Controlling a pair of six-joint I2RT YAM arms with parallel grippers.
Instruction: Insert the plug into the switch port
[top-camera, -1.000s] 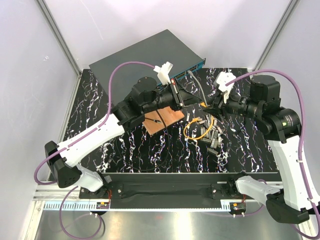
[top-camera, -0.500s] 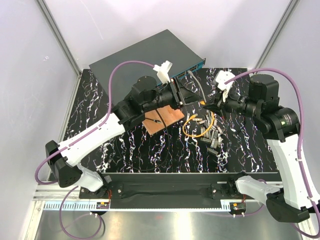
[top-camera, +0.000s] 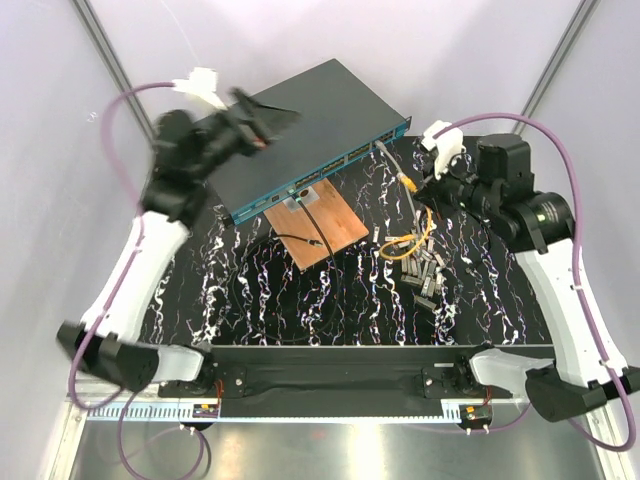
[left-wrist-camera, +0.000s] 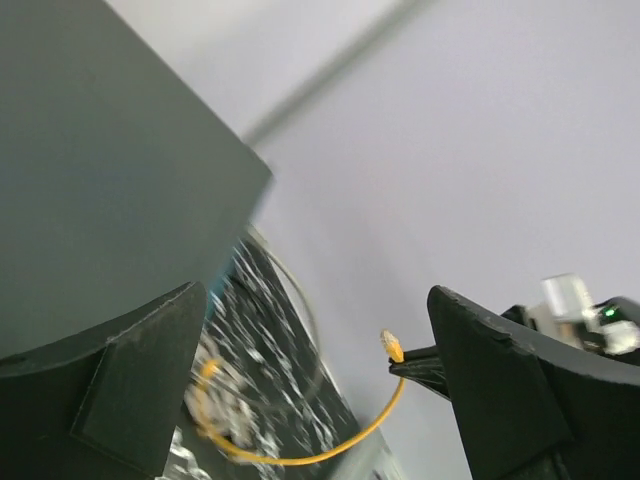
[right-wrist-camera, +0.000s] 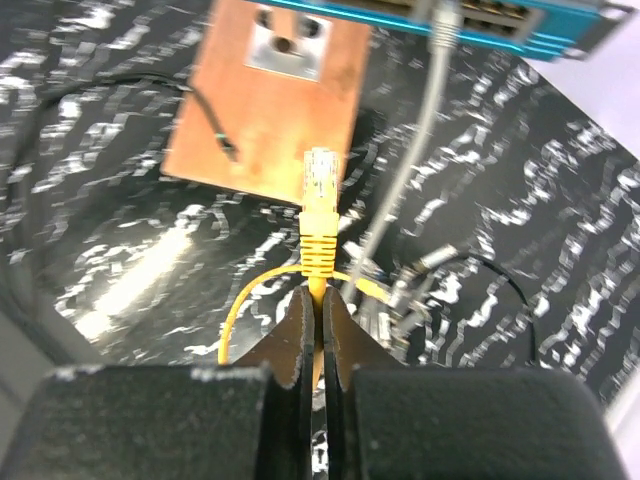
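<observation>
Several loose connectors (top-camera: 425, 272): small grey metal pieces heaped right of centre, midway down the worktop's depth. The yellow cable loop (top-camera: 405, 243) lies against them and may drag or catch them when the plug advances.
right gripper (right-wrist-camera: 312, 300): black two-finger, pinched shut on the yellow cable just behind the plug's boot.
plug (right-wrist-camera: 319, 195): yellow ribbed boot, clear plastic tip. Held off the worktop right of centre, tip toward the far edge, apart from the switch, in no port.
grip risk: the hold sits behind the boot, so the plug may pivot or the cable may buckle on contact with a port.
wooden board (right-wrist-camera: 262, 110): small flat brown board with a metal plate, just in front of the switch, left of the plug's line. Drift left would hit it.
grey cable (right-wrist-camera: 420, 150): thin, already seated in a port, just right of the plug's line. Likely snag.
switch (top-camera: 310, 115): large flat rectangular box, dark grey top, teal-blue front with ports, lying angled at the far edge toward the far-left corner.
left gripper (left-wrist-camera: 312, 300): black fingers spread wide, holding nothing, raised over the switch's left end, blurred in the top view. The switch looks unbraced, so a push may slide it back.
</observation>
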